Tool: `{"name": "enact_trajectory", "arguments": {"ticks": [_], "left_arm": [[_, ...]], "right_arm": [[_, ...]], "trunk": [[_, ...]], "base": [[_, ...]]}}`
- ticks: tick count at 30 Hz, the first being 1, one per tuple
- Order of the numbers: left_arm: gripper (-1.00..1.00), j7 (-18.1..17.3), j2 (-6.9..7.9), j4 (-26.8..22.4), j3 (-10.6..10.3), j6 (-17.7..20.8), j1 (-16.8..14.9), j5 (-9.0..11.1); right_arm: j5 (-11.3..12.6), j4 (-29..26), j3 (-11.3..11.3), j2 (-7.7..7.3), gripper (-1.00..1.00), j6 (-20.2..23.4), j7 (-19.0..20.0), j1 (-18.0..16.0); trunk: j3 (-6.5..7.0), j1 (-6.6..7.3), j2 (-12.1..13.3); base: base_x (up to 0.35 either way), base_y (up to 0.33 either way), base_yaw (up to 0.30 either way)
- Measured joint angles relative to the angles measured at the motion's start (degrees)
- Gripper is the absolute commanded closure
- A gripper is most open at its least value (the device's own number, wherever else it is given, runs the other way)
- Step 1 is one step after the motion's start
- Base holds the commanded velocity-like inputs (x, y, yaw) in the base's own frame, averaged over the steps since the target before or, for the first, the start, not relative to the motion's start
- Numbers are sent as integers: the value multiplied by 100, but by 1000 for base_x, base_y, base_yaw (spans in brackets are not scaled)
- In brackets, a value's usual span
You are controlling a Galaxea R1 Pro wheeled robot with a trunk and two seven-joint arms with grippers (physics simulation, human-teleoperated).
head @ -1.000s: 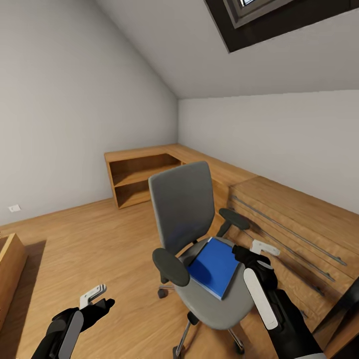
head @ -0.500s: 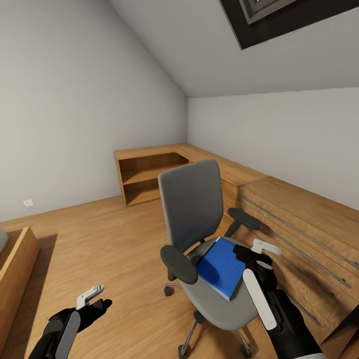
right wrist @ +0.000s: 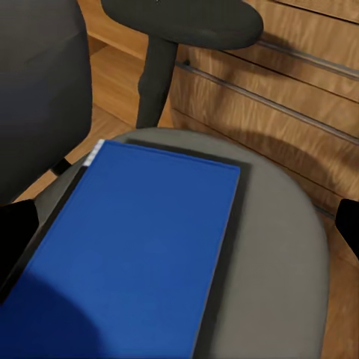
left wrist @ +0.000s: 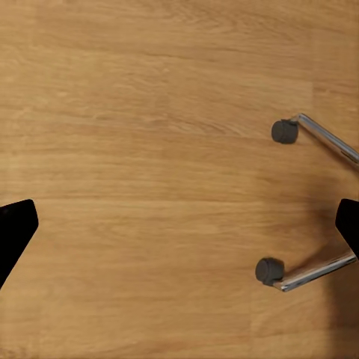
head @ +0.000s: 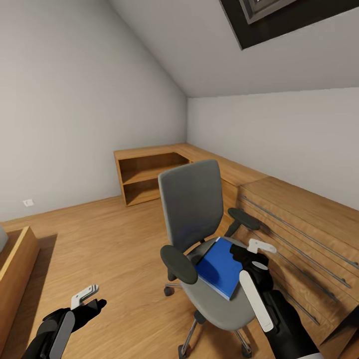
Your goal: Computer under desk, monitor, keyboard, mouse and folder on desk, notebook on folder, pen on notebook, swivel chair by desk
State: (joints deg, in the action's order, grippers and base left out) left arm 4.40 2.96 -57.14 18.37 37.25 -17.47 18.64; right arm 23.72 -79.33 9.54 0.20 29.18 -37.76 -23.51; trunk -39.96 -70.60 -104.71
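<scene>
The grey swivel chair (head: 192, 209) stands mid-room on the wood floor, its back toward the far corner. On its seat lies the flat blue folder (head: 219, 267) (right wrist: 134, 247). My right gripper (head: 249, 251) (right wrist: 179, 232) hovers open just above the folder's right edge, one finger to each side of it in the right wrist view, touching nothing. Low at the left, my left gripper (head: 89, 299) (left wrist: 179, 224) hangs open over bare floor, with two of the chair's casters (left wrist: 285, 132) and chrome legs beside it.
A light wooden drawer chest (head: 304, 224) runs along the right wall, close behind the chair's armrest (head: 243, 218). A low open wooden shelf unit (head: 149, 174) fills the far corner. Another wooden piece (head: 15, 264) sits at the left edge. Open floor lies left of the chair.
The view swung so the chair sits further right in the picture. My right gripper edged slightly over the folder. My left gripper sank lower and to the left.
</scene>
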Motion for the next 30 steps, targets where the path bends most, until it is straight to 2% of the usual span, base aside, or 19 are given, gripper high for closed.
{"name": "enact_trajectory", "arguments": {"ticks": [5, 7, 11, 18, 21, 26, 30], "left_arm": [[-100, 5, 3, 1, 1, 0, 0, 0], [-100, 5, 3, 2, 1, 0, 0, 0], [-100, 5, 0, 5, 1, 0, 0, 0], [-100, -2, -5, 1, 1, 0, 0, 0], [-100, -4, -5, 1, 1, 0, 0, 0], [-100, -5, -6, 0, 1, 0, 0, 0], [-100, -4, -6, 1, 1, 0, 0, 0]], "right_arm": [[-7, 25, 8, -38, -100, -3, 19, -1], [0, 41, 1, -125, -100, -3, 52, -1], [6, 120, 8, -208, -100, -20, 196, 0], [-22, 282, -13, -290, -100, -92, 909, -3], [-28, 350, -24, -390, -100, -106, 1287, -12], [-21, 606, -30, -494, -100, -113, 1617, -70], [-9, 1010, -44, -526, -100, -137, 1785, -304]], "trunk": [[0, 0, 0], [0, 0, 0], [0, 0, 0], [0, 0, 0], [0, 0, 0], [0, 0, 0], [0, 0, 0]], "base": [[0, 0, 0], [0, 0, 0], [0, 0, 0], [0, 0, 0], [0, 0, 0], [0, 0, 0], [0, 0, 0]]}}
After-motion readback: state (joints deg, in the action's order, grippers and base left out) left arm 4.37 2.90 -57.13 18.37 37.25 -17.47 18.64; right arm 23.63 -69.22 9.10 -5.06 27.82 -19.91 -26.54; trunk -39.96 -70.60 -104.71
